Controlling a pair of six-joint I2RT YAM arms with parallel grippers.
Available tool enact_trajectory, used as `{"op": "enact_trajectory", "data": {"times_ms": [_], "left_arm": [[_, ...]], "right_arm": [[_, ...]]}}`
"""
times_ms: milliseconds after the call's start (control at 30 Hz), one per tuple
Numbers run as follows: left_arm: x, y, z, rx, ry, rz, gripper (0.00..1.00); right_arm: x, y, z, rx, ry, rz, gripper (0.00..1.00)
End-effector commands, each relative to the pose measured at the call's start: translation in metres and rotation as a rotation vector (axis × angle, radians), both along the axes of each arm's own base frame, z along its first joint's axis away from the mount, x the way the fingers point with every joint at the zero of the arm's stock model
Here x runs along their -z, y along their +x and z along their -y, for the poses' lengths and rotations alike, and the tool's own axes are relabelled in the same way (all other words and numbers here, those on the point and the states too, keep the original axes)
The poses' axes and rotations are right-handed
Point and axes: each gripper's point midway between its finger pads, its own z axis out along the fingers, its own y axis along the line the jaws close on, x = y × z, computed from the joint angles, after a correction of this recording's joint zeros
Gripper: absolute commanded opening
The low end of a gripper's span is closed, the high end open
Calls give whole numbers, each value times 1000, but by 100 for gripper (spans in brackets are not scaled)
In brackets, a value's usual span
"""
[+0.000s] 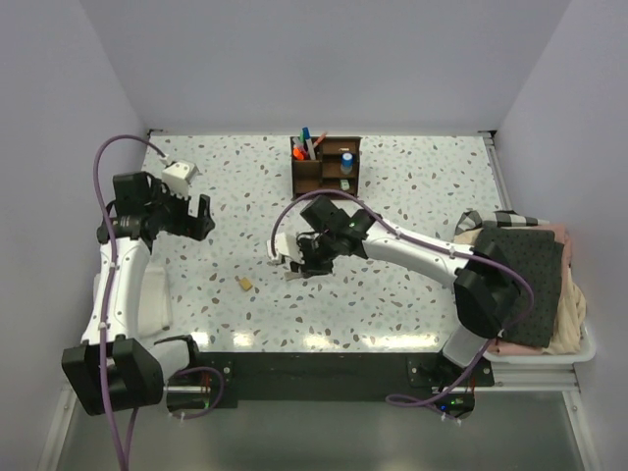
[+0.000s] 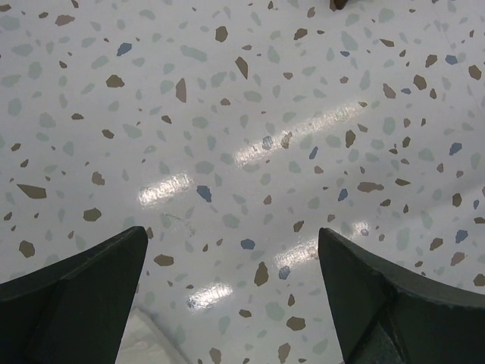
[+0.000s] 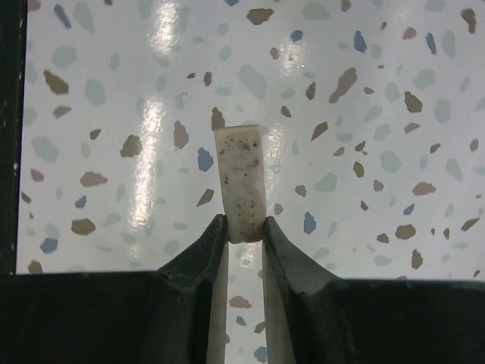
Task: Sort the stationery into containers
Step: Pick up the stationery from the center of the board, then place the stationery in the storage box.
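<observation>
- The right gripper (image 3: 244, 227) is narrow, pinching a pale speckled eraser (image 3: 240, 174) by one end above the middle of the surface (image 2: 227, 114).
- The eraser's long axis runs in line with the fingers, its free end pointing straight away from them.
- The grip is only on its tip, so carry it slowly to the brown organizer (image 1: 306, 182) at the far centre. Lower it end-first into a free compartment before letting go.
- The left gripper (image 2: 231, 235) hangs wide and holds nothing, at the left.
- A second tan block (image 1: 244, 284) lies on the near surface.

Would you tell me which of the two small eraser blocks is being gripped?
The pale speckled block, pinched between the right gripper's fingertips. The tan block lies loose on the table, with nothing touching it.
</observation>
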Motion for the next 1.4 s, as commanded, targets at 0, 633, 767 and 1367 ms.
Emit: {"op": "enact_trajectory", "data": {"times_ms": [0,633,767,1367], "left_arm": [[-34,31,0,2,-22,94,100],[-77,78,-17,-69,-9,134,100],[-86,75,-13,-75,-39,163,100],[-87,60,-3,-45,-61,205,100]], "right_arm": [[-36,19,-17,327,136,-51,0],[-117,106,14,1166,499,-16,0],[-116,122,26,1335,527,-11,0],[-48,199,95,1746,408,-18,0]]}}
